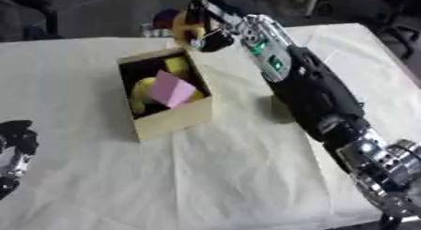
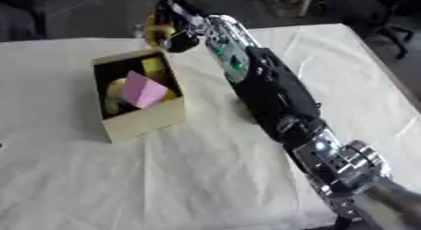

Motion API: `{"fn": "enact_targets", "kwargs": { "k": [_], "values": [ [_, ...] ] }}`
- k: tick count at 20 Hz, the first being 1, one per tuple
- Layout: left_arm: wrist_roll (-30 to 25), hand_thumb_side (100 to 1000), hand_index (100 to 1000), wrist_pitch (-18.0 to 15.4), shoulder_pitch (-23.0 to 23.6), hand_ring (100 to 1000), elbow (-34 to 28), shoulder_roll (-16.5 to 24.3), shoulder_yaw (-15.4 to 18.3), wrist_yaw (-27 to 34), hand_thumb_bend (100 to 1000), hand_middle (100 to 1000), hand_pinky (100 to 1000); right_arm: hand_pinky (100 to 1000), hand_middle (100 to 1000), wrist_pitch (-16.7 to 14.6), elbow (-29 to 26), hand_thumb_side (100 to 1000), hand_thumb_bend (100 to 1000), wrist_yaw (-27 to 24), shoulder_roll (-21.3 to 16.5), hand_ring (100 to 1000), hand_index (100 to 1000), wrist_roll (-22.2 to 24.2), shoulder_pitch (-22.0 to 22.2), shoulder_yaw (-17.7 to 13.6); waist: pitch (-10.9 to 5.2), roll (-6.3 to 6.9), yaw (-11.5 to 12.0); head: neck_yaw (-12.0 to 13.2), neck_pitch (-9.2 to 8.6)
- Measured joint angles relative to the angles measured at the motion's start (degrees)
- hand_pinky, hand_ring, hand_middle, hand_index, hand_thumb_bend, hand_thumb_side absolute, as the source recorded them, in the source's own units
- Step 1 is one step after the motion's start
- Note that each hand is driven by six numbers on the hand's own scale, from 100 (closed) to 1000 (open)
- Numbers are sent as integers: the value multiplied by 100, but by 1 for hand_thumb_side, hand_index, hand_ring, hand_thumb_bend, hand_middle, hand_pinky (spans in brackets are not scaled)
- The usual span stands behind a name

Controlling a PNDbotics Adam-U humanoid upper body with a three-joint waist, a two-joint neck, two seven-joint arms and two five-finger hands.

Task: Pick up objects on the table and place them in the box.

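The right hand reached past the box, fingers curled round a yellow object at the desk's far edge. Lifting clear of the box wall (already holding pink and yellow items) before releasing seemed wise.

A pale cream tablecloth covers the table, creased and rumpled, with folds running across its near part. Beyond the table's far edge lies a dark grey floor, where a dark chair base stands at the right
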Motion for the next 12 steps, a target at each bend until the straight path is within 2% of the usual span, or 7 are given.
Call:
{"fn": "enact_targets", "kwargs": {
  "k": [3, 5, 6, 9, 12],
  "values": [
    [-10, 565, 779, 0, 0, 619, 0, -1, -17, 0, 238, 610, 864, 775, 492, 1, 204, 306, 436, -82, 136, 602, 701, 162, 2, 73, 0, 0, 5, -6, 0],
    [-18, 566, 779, 0, -1, 619, 0, -3, -18, 1, 237, 610, 864, 791, 589, -5, 302, 387, 506, -21, 204, 653, 803, 191, 16, 96, 0, 0, 7, -16, 0],
    [-20, 565, 779, 2, -1, 619, 0, -3, -18, 1, 237, 610, 864, 794, 607, -11, 333, 394, 510, 45, 227, 662, 818, 185, 24, 107, 0, 0, 7, -18, 0],
    [-22, 564, 779, 3, -1, 619, 1, -3, -18, 1, 238, 610, 864, 826, 766, -100, 341, 439, 517, 308, 247, 744, 918, 201, 53, 229, 0, 0, 7, -24, 0],
    [-25, 568, 779, 4, -1, 620, 1, -4, -19, 1, 232, 610, 864, 828, 785, -283, 324, 446, 510, 581, 259, 745, 921, 347, 128, 306, 0, 0, 1, -24, 0]
  ]
}}
